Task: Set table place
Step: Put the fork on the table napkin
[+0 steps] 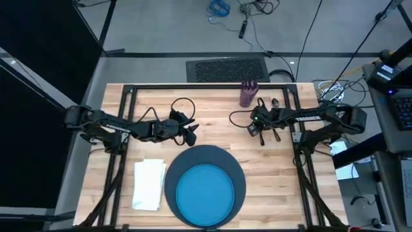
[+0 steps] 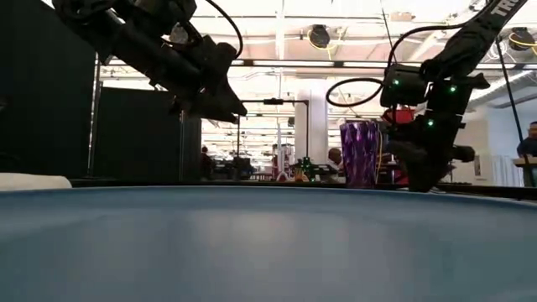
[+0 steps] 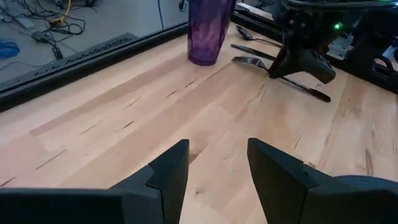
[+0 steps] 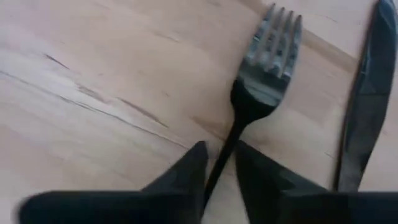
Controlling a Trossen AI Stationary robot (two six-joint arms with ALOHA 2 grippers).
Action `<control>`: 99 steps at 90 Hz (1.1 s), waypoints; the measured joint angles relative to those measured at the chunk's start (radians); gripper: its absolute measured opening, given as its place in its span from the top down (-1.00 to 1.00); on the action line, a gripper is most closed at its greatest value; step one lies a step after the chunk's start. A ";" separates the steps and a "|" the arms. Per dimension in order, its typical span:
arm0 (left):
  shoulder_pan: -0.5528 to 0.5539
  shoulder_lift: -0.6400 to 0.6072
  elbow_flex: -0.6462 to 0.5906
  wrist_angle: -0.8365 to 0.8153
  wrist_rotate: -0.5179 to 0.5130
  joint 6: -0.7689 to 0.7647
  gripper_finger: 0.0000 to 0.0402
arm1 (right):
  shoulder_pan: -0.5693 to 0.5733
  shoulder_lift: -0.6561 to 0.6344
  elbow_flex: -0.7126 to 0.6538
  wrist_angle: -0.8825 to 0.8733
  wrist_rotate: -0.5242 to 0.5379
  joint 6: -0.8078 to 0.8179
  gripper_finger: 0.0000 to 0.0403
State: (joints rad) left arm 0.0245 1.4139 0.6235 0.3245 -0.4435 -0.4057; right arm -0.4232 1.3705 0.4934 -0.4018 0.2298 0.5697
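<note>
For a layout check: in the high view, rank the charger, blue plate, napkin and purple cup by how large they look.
1. Dark grey charger, its rim ringing the plate.
2. Blue plate, sitting on the charger.
3. White napkin, beside the charger.
4. Purple cup, seen from above, so its height is hidden.

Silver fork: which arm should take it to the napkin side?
Right. The right tool already straddles the silver fork handle, beside the dark knife. The left tool hangs open over bare light-wood table, well away from the cutlery.
</note>
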 joint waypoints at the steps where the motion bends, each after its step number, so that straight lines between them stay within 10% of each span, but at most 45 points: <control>1: 0.000 0.000 0.000 0.000 0.000 0.000 0.25 | 0.000 0.000 0.000 0.002 0.000 -0.005 0.91; 69: -0.021 0.000 0.000 0.003 0.013 -0.004 0.25 | 0.187 -0.257 0.124 -0.095 -0.002 -0.057 1.00; 99: -0.021 0.000 0.000 0.018 0.040 0.000 0.25 | 0.323 -0.376 0.140 0.189 -0.001 -0.181 1.00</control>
State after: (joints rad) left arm 0.0040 1.4136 0.6235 0.3421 -0.4033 -0.4057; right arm -0.1000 0.9948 0.6337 -0.2125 0.2287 0.3888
